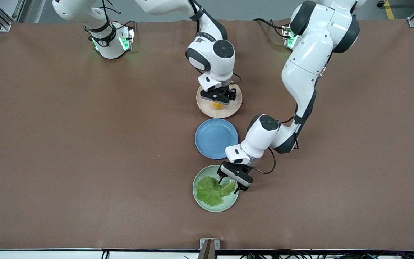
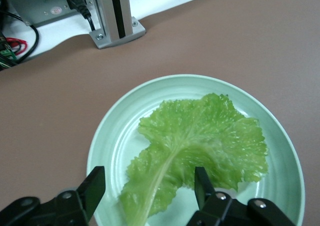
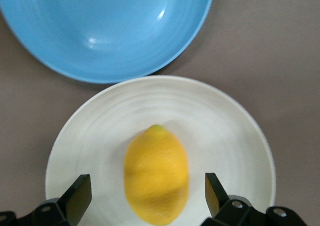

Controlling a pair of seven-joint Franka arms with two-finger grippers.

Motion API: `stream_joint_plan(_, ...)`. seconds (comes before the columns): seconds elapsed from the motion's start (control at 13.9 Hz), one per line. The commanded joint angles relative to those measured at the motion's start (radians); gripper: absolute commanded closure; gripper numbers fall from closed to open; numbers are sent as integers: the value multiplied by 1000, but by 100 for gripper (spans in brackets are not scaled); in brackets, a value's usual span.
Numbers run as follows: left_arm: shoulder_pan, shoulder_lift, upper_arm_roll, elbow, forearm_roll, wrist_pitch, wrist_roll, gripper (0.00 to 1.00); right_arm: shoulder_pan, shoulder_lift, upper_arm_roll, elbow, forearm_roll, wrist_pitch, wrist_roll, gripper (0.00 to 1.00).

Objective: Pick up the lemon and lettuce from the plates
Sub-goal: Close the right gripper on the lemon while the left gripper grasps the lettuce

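The lemon (image 1: 217,105) lies on the beige-pink plate (image 1: 228,112), mostly hidden under my right gripper (image 1: 218,98) in the front view. In the right wrist view the lemon (image 3: 156,173) sits between my open fingers (image 3: 80,193), apart from both. The lettuce (image 1: 212,191) lies flat on the mint green plate (image 1: 225,207), nearest the front camera. My left gripper (image 1: 231,183) is open, low over the leaf's stem end. In the left wrist view the lettuce (image 2: 200,146) and the plate (image 2: 112,136) show, the stem between the open fingers (image 2: 95,186).
An empty blue plate (image 1: 216,138) sits between the two task plates; it also shows in the right wrist view (image 3: 107,25). A metal post and cables (image 2: 112,13) stand at the table's front edge. The brown table (image 1: 84,144) spreads wide toward both arms' ends.
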Motion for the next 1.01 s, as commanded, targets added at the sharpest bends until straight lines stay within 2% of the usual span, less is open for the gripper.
stream_joint_plan(0.0,-6,14,6,33,21,5,11,30,40,23,-15,13,11,17,-10,0)
stream_joint_plan(0.22,-6,41,6,46,21,31,11,32,25,23,-15,-4,1,8,-100,0)
stream_joint_plan(0.43,-6,61,6,47,21,54,10,36,20,46,-18,-5,0,2,-110,0)
stream_joint_plan(0.5,-6,63,6,47,21,54,10,40,17,52,-18,-5,0,2,-110,0)
stream_joint_plan(0.65,-7,66,6,47,19,54,8,57,14,59,-18,-5,0,6,-110,4)
stream_joint_plan(0.79,-7,66,6,46,19,54,6,79,14,57,-18,-1,1,6,-101,36)
stream_joint_plan(0.86,-7,66,6,44,18,52,-3,89,14,56,-18,1,1,3,-99,48)
stream_joint_plan(0.94,-6,65,6,44,18,52,-6,95,14,54,-18,1,1,0,-102,62)
